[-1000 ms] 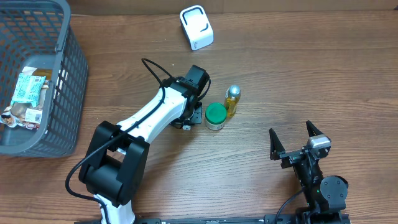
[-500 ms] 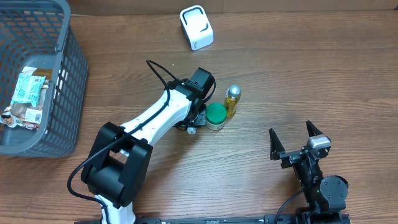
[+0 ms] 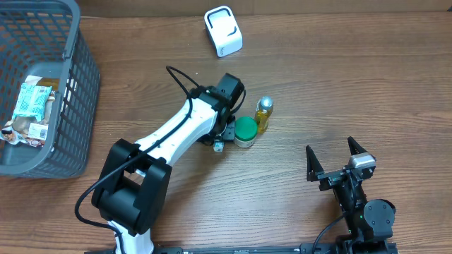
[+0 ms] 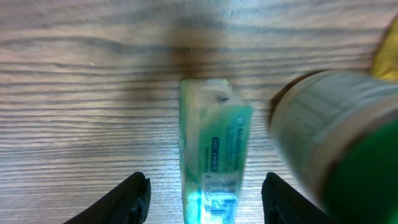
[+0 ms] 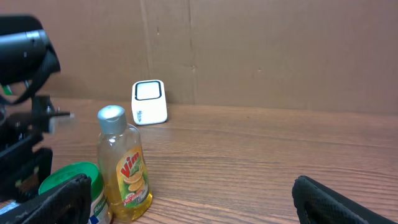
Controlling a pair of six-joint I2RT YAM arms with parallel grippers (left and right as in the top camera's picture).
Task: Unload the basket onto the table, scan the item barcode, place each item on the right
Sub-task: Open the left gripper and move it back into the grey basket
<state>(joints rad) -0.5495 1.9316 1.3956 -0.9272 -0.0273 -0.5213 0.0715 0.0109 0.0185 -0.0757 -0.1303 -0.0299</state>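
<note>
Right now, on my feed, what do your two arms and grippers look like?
The left arm has a white tubular link between bulky black joint housings, with a thin black cable looping near its wrist. The left gripper has two blunt black fingers. The right arm is black with a grey block near its wrist; the right gripper has pointed black fingers.

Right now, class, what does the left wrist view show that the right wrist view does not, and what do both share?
Only the left wrist view: a clear view of the slim green-and-white pack between the open jaws of the left gripper. Only the right wrist view: the white scanner and the cardboard wall. Both: the pack (a mere sliver in the right wrist view), the green-lidded jar, the yellow bottle (a mere sliver in the left wrist view) and the wooden table.
</note>
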